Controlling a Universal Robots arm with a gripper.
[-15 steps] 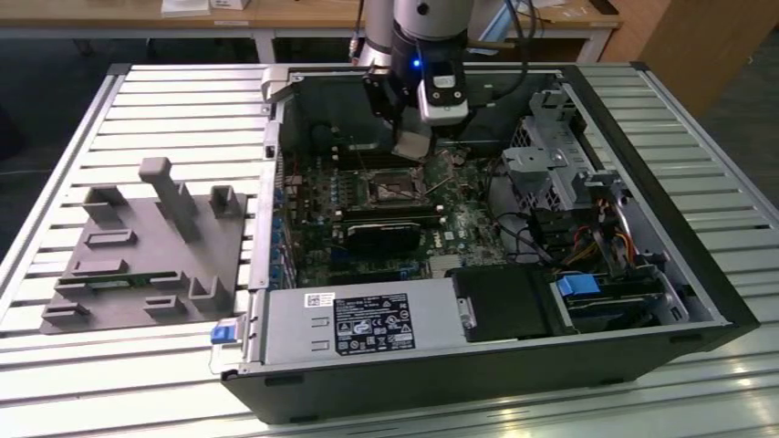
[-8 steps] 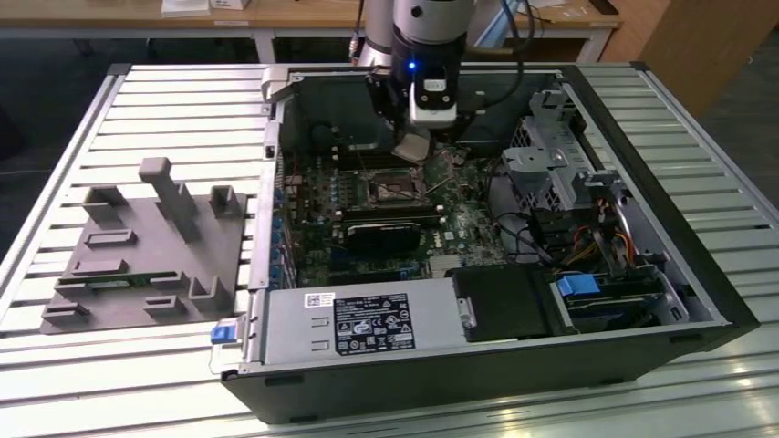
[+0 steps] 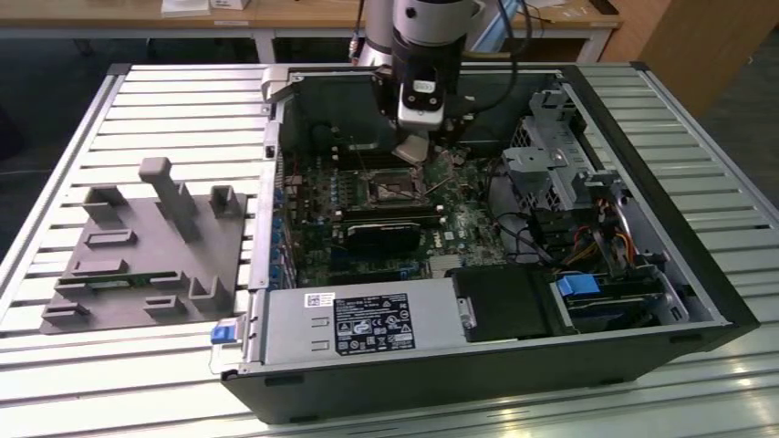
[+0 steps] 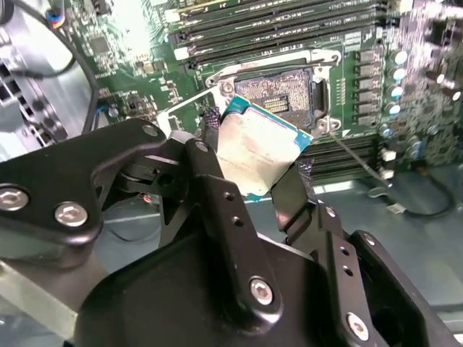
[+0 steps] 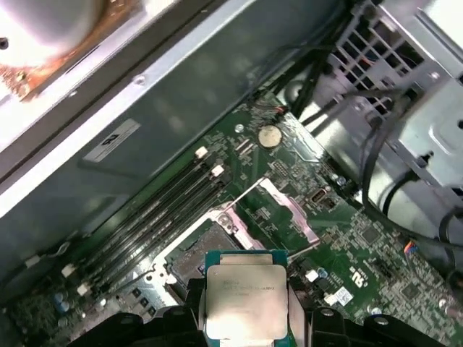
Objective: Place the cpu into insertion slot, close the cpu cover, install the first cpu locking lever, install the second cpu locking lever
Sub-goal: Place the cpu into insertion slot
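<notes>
The gripper (image 4: pixel 253 160) is clenched on the one cpu (image 4: pixel 264 144), holding it tilted just over the one insertion slot (image 4: pixel 278 94), which is empty. The one cpu cover (image 5: pixel 291 211) stands raised. Two locking levers (image 4: pixel 354 155) appear unlatched. No step is complete: seating, cover closure and both levers are outstanding.

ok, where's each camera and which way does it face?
Exterior view: off-arm, high, looking down into the computer case; arm and gripper near the insertion slot.
Second wrist view: at the wrist, looking along the fingers at the clamped cpu.
First wrist view: at the wrist, facing the open cpu cover past the held cpu.
Both wrist views share cpu and insertion slot.
</notes>
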